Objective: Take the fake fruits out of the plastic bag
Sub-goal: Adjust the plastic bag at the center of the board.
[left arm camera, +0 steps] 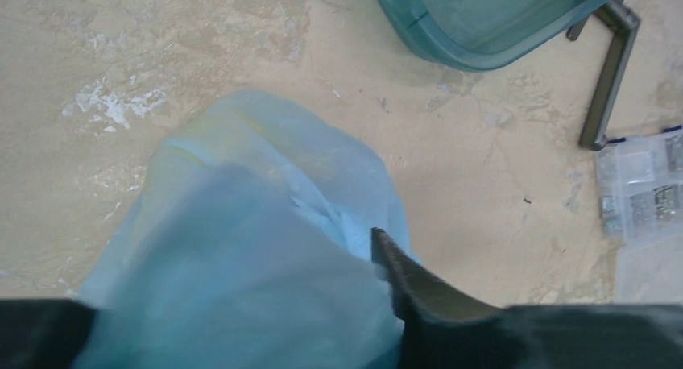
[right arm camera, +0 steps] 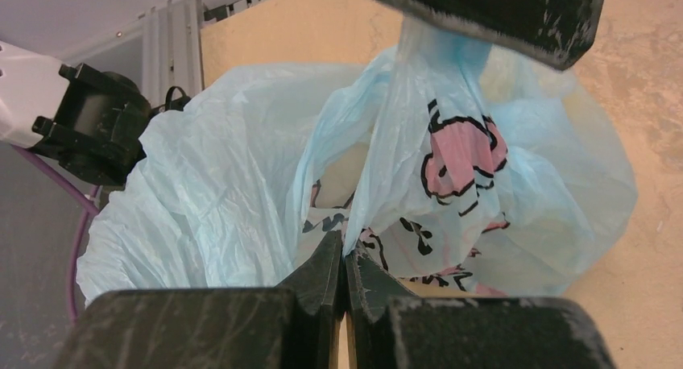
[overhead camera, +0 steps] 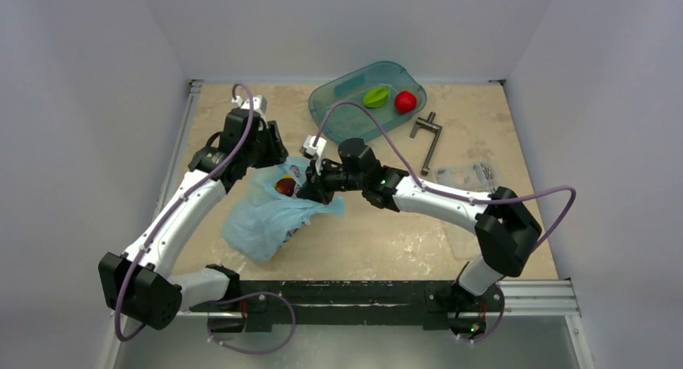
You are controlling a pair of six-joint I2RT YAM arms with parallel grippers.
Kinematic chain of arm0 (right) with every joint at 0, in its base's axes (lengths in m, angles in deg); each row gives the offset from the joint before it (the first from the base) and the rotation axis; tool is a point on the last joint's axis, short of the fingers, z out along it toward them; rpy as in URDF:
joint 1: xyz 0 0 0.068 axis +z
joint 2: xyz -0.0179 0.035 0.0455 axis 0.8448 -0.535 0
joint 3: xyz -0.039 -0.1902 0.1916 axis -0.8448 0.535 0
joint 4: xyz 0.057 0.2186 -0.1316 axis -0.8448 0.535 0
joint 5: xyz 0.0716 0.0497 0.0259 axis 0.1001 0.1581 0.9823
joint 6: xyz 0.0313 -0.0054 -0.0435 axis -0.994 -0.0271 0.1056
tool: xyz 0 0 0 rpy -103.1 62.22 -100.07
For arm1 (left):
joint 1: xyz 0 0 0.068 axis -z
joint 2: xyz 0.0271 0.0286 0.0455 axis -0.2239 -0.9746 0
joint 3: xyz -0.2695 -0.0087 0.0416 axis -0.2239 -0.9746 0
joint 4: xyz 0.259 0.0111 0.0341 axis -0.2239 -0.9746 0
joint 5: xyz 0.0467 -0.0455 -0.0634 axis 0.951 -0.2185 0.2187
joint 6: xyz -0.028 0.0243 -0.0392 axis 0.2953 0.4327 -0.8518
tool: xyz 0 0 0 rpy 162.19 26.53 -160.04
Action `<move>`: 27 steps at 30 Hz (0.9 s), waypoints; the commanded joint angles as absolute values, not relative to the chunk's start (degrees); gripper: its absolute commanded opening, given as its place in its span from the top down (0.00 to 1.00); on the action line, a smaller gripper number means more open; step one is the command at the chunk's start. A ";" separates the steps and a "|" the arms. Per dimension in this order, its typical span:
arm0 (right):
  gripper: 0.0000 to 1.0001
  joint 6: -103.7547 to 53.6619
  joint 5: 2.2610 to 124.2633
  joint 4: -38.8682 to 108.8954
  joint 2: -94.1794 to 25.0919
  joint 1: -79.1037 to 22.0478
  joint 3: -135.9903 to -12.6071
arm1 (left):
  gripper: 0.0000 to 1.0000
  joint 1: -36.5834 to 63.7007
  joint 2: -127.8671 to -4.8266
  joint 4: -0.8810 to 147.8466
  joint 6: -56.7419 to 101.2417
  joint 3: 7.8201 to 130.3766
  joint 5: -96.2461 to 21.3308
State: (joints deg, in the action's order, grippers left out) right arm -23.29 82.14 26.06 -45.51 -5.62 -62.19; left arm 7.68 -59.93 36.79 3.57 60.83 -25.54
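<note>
Right gripper (right arm camera: pixel 345 260): pressed together, pinching bag (right arm camera: pixel 209 184) film at the mouth's near edge. Left gripper (left arm camera: pixel 229 292): at the far edge, film bunched between fingers (left arm camera: pixel 427 292); clamped or loose, cannot tell. Maroon fruit (overhead camera: pixel 284 185): inside the open mouth, between both grippers, just beside right fingertips.

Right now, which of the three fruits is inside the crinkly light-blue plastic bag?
The dark maroon round fruit, at the mouth of the bag; the green ridged fruit and bright red round fruit lie in the teal plastic tray.
</note>
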 commanded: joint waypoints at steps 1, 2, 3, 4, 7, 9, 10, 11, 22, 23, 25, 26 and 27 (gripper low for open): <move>1.00 -24.37 82.48 22.43 -44.57 -5.45 -60.94 | 0.69 7.03 -59.33 39.72 6.41 65.63 -26.29; 1.00 -24.39 82.51 22.45 -44.94 -5.45 -61.14 | 0.76 6.94 -58.97 39.66 6.81 66.11 -25.99; 1.00 -24.28 82.58 22.79 -45.24 -5.44 -61.59 | 0.85 6.76 -58.83 39.73 7.34 66.70 -25.78; 1.00 -23.96 82.63 23.29 -45.60 -5.45 -62.17 | 0.92 6.63 -58.66 39.65 8.39 67.50 -25.58; 1.00 -23.77 79.02 24.75 -46.62 -5.51 -64.58 | 1.00 6.42 -58.70 37.13 10.29 71.49 -23.05; 1.00 -23.49 75.30 26.94 -47.88 -5.54 -67.38 | 1.00 6.14 -58.65 35.61 11.88 74.87 -21.50; 1.00 -22.77 73.53 28.40 -48.87 -5.54 -69.33 | 1.00 6.09 -58.50 35.05 12.71 76.29 -20.40; 1.00 -22.29 71.88 30.10 -49.91 -5.54 -71.67 | 1.00 6.05 -58.31 34.74 13.61 77.63 -19.54; 0.41 -17.45 67.38 48.13 -56.78 -5.54 -93.17 | 1.00 5.77 -58.02 31.32 18.52 82.74 -16.66; 0.33 -18.76 69.70 48.44 -55.89 -5.54 -92.53 | 1.00 5.78 -57.60 31.57 18.15 81.57 -16.74; 0.17 -22.45 75.11 47.01 -53.62 -5.54 -89.65 | 1.00 5.76 -56.29 32.91 17.81 79.13 -17.07; 0.11 -24.40 77.14 46.45 -52.50 -5.61 -87.92 | 1.00 5.76 -55.71 33.88 17.94 78.17 -17.56; 0.05 -25.77 79.38 45.92 -51.43 -5.70 -86.37 | 1.00 5.75 -55.25 34.27 18.31 77.25 -18.04</move>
State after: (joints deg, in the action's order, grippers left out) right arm -20.14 70.04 44.00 -56.59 -5.58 -90.10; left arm 6.17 -58.01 31.30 16.97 80.13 -17.80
